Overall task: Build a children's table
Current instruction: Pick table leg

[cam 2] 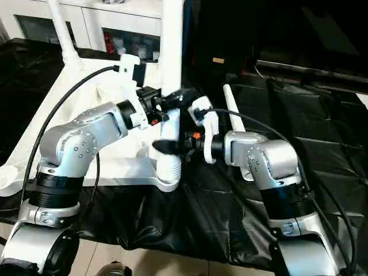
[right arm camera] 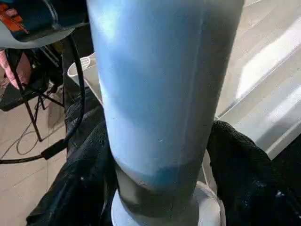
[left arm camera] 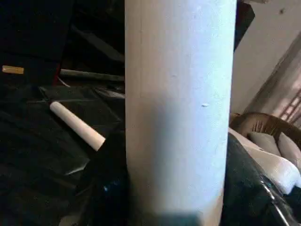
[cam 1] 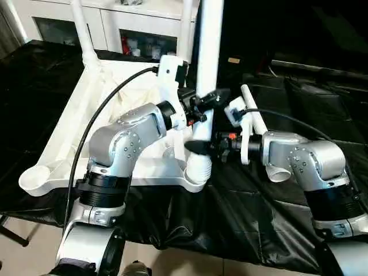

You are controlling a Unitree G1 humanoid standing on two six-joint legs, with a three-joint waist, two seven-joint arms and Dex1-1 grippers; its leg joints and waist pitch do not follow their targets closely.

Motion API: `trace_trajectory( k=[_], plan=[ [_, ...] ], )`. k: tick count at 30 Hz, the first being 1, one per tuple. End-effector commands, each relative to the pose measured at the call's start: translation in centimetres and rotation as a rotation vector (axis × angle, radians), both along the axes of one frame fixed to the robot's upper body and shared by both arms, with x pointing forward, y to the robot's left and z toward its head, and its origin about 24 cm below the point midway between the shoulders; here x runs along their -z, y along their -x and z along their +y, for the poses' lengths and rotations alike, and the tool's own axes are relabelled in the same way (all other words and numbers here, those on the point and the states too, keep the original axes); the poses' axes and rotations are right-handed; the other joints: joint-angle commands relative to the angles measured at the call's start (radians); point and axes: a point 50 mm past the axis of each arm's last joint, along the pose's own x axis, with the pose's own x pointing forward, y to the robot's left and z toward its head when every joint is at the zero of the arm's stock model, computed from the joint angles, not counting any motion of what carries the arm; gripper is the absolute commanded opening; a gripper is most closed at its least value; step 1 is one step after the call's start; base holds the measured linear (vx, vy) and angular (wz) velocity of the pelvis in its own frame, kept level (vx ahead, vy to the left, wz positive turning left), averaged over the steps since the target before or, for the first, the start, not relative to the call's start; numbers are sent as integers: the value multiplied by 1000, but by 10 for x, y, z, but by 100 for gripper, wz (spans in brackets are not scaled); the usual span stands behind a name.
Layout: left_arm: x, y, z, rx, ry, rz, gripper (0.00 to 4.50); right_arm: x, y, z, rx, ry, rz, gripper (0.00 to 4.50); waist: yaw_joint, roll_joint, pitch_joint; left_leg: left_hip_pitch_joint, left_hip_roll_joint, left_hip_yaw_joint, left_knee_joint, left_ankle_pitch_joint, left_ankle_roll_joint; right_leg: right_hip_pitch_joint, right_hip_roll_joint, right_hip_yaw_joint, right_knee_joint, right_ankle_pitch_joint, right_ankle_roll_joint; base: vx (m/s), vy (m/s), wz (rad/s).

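The step in hand is seating a leg in a corner socket of the upturned table top (cam 1: 69, 144), which lies ribbed side up on the desk (cam 1: 259, 230) under its black cover. The upright leg (cam 1: 208, 52) stands in the near corner socket (cam 1: 198, 169), the corner closest to the robot's right arm. The left pincer (cam 1: 201, 106) is clamped around the leg partway up; the right pincer (cam 1: 201, 146) sits lower, just above the socket, with its fingers on either side of the tube. Whether the right pincer presses on the leg or merely brackets it cannot be told. Two further legs (cam 1: 80, 29) already stand in the far corners. One loose leg (cam 1: 253, 109) lies on the black cover just beside the right arm. The other near corner socket (cam 1: 34, 178) is vacant. The next move likely calls for a straight downward push along the leg's axis, keeping it vertical so the flared end seats fully. Room is tight: the near socket sits at the table top's edge, close to the desk's front edge, and the loose leg lies near the right forearm. The black cover to the right is otherwise open.
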Motion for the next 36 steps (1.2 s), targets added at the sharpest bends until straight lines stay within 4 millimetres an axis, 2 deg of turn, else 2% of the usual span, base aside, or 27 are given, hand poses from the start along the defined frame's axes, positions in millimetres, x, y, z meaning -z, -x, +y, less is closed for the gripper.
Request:
trace_trajectory(
  k=[1, 16, 26, 27, 29, 33, 36],
  plan=[
    [-13, 5, -5, 33, 3, -71, 185, 0, -2, -5, 21, 37, 3, 296, -1, -8, -83, 12, 38, -10, -60, -103, -23, 59, -87, 54, -76, -198, -112, 0, 0, 0],
    [-12, 6, -6, 57, 7, -70, 185, 5, 0, -2, -5, 37, 33, 296, -1, -10, -84, 12, 37, -9, -58, -99, -18, 60, -88, 54, -74, -193, -120, 0, 0, 0],
    [-12, 7, -5, 69, 0, -72, 185, 6, -1, 1, 5, 28, 27, 296, -1, -6, -84, 12, 38, -10, -58, -104, -23, 59, -87, 54, -75, -202, -114, 0, 0, 0],
    [-12, 8, -6, 71, 0, -72, 185, 6, -2, 1, 11, 24, 29, 261, -1, -6, -85, 12, 37, -10, -58, -104, -22, 59, -87, 54, -75, -200, -116, 0, 0, 0],
    [-11, 8, -6, 77, -1, -71, 185, 6, -3, 1, 16, 18, 30, 258, -1, -4, -85, 12, 37, -11, -58, -103, -23, 59, -87, 53, -74, -196, -120, 0, 0, 0],
    [-11, 8, -6, 82, 0, -69, 185, 6, -3, 2, 17, 14, 28, 215, 0, -4, -86, 13, 38, -11, -58, -98, -23, 60, -87, 54, -72, -174, -123, 0, 0, 0],
    [-10, 7, -4, 59, -24, -79, 185, 7, -3, 3, 27, 11, 27, 203, 0, -1, -86, 13, 38, -11, -58, -106, -26, 60, -87, 53, -72, -181, -122, 0, 0, 0]
  ],
)
